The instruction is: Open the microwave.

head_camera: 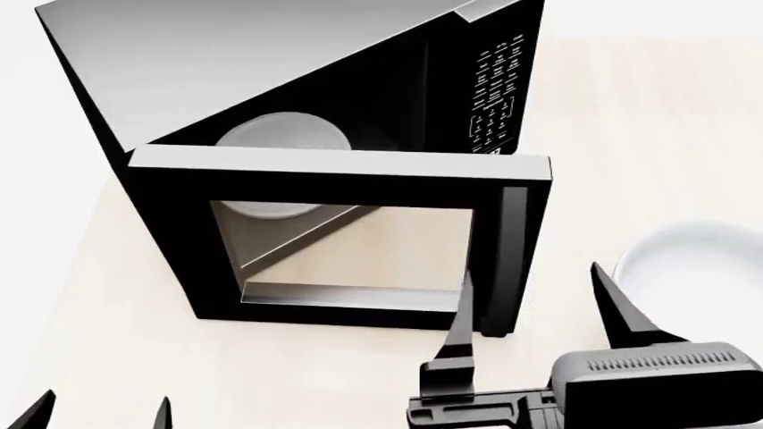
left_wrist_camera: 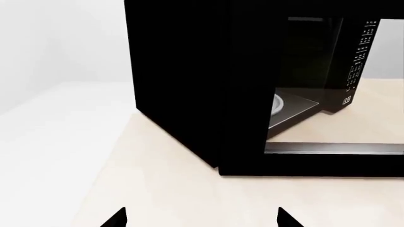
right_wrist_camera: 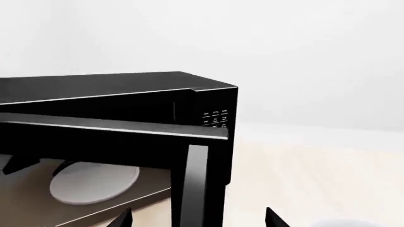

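The black microwave point(head_camera: 238, 63) stands on the light table, its door point(head_camera: 334, 179) swung wide open. The white turntable plate point(head_camera: 280, 143) shows inside, and the keypad point(head_camera: 495, 89) is on the right front. My right gripper point(head_camera: 531, 277) is open, its fingers on either side of the door's vertical bar handle point(head_camera: 513, 259); in the right wrist view the handle point(right_wrist_camera: 196, 189) stands between the fingertips, with gaps on both sides. My left gripper point(head_camera: 102, 409) is open and empty, low in front of the microwave's left side point(left_wrist_camera: 177, 71).
A white bowl point(head_camera: 691, 264) sits on the table to the right of the door, close to my right gripper. The light wooden table point(head_camera: 644, 134) stretches to the right of the microwave. A white wall is behind.
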You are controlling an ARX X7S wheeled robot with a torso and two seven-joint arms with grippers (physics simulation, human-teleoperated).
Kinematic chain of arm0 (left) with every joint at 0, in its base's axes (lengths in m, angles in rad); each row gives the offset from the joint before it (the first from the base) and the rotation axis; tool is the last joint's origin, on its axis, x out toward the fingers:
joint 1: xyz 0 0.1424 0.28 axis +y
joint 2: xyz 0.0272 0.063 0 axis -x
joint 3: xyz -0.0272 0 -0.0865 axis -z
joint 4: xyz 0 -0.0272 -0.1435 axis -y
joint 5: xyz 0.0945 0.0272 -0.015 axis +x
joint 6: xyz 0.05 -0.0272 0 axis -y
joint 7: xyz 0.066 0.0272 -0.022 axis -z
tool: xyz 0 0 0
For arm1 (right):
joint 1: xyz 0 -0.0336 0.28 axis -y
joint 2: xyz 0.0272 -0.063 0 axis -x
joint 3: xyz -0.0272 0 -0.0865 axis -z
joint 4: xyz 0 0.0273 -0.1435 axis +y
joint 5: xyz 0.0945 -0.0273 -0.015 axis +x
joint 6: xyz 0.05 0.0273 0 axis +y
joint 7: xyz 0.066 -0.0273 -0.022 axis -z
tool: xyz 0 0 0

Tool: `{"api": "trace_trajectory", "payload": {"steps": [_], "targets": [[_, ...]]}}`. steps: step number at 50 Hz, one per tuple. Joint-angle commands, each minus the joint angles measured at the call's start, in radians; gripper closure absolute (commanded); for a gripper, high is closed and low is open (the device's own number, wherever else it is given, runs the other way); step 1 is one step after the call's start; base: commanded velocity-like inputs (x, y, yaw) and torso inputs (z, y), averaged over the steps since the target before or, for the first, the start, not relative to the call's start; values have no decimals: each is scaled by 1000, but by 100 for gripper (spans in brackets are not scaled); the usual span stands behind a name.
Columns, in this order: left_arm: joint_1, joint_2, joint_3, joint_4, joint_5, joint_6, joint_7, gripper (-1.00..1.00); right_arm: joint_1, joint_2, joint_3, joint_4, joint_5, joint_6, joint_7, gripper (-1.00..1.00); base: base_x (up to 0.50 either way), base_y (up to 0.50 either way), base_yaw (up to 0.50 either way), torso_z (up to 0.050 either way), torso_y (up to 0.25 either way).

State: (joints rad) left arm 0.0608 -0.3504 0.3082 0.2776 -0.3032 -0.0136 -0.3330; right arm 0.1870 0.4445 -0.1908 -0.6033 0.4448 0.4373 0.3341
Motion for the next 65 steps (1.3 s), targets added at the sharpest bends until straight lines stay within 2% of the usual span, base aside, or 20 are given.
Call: {"api": "trace_trajectory", "payload": {"steps": [1,6,7,10,12,27,39,56,65], "targets": [[0,-2,3,2,-1,1,-2,-100,20,57,9,-267,39,208,114,-100,0,0,0,0,0],[-1,-4,3,5,-4,0,-3,-100,124,85,81,-439,227,412,206,-100,0,0,0,0,0],[0,-4,3,6,-6,0,-3,-100,144,109,72,-442,267,410,229,-100,0,0,0,0,0],[2,-5,4,10,-6,1,-4,-100,274,238,-11,-443,490,365,428,-100,0,0,0,0,0],[3,-7,3,15,-9,0,-4,-100,345,268,-30,-441,582,376,497,-100,0,0,0,0,0],[-1,-8,6,9,-17,0,-4,-100,796,274,-76,-307,1046,529,725,-100,0,0,0,0,0],[1,-13,4,15,-25,0,-6,-100,916,245,-119,-182,1026,571,687,-100,0,0,0,0,0],[-1,-16,9,10,-33,3,-3,-100,1197,162,-251,186,916,721,659,-100,0,0,0,0,0],[1,-19,9,12,-38,5,-3,-100,1284,113,-283,346,916,759,624,-100,0,0,0,0,0]]}}
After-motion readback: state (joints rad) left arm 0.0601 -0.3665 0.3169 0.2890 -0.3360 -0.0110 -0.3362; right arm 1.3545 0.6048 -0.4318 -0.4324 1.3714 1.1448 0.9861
